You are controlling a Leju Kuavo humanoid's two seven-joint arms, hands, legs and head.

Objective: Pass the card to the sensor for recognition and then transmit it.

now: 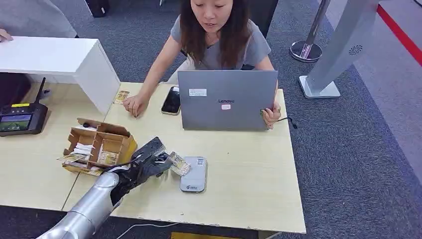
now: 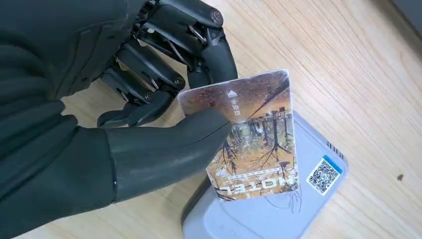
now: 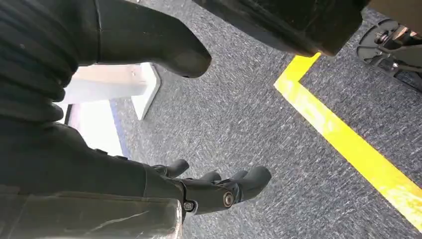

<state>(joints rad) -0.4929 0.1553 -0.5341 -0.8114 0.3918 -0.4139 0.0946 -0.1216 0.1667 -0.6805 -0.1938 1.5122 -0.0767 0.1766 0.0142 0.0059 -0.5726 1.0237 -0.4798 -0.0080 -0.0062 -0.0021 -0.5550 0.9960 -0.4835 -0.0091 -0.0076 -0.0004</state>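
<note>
L hand (image 2: 149,114) pinches card (image 2: 256,134) over sensor (image 2: 298,209).

Light wood counter (image 1: 239,164) is taking up the middle of the room, its grain running lengthwise. Grey-blue carpet (image 1: 358,149) is covering the floor around the counter. Beyond the counter's far left corner, a white raised desk block (image 1: 54,57) is sitting with its end panel coming down onto the counter top. Past the counter's far right corner, a silver stanchion base (image 1: 305,51) is resting on the carpet, and beside it a leaning grey pillar (image 1: 343,45) is rising from a flat foot. A red floor stripe (image 1: 400,32) is running further out from the counter. Yellow tape (image 3: 343,139) is crossing the carpet in the right wrist view. Even light is falling throughout.
</note>
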